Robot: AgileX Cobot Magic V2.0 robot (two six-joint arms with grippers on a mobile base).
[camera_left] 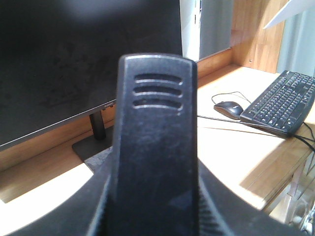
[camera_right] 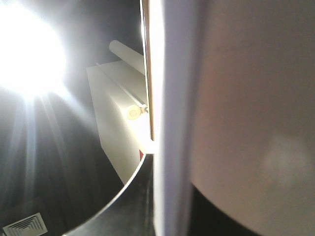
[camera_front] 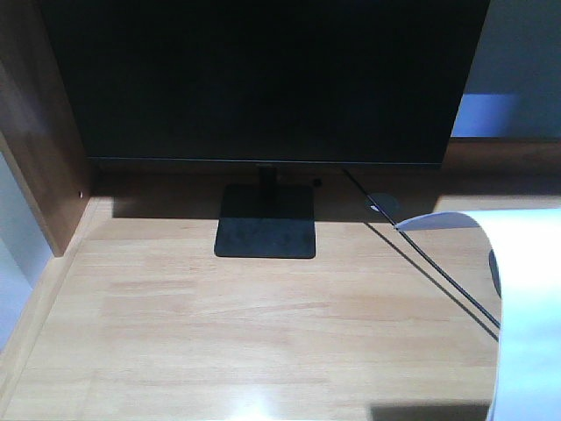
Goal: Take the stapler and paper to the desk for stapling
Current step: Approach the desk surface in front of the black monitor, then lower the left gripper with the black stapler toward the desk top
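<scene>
The black stapler (camera_left: 156, 137) fills the middle of the left wrist view, standing upright with my left gripper (camera_left: 155, 209) shut on its lower part, above the light wood desk (camera_left: 231, 147). The white paper (camera_front: 530, 298) curls in the air at the right of the front view, over the desk (camera_front: 219, 324). In the right wrist view the paper (camera_right: 236, 98) runs edge-on up the frame, and my right gripper (camera_right: 165, 206) is shut on it, facing the ceiling. Neither arm shows in the front view.
A large black monitor (camera_front: 263, 79) on a square base (camera_front: 266, 232) stands at the back of the desk. A thin black cable (camera_front: 438, 267) crosses the right side. A mouse (camera_left: 229, 108) and a keyboard (camera_left: 283, 101) lie to the right. A brown side panel (camera_front: 35, 149) borders the left.
</scene>
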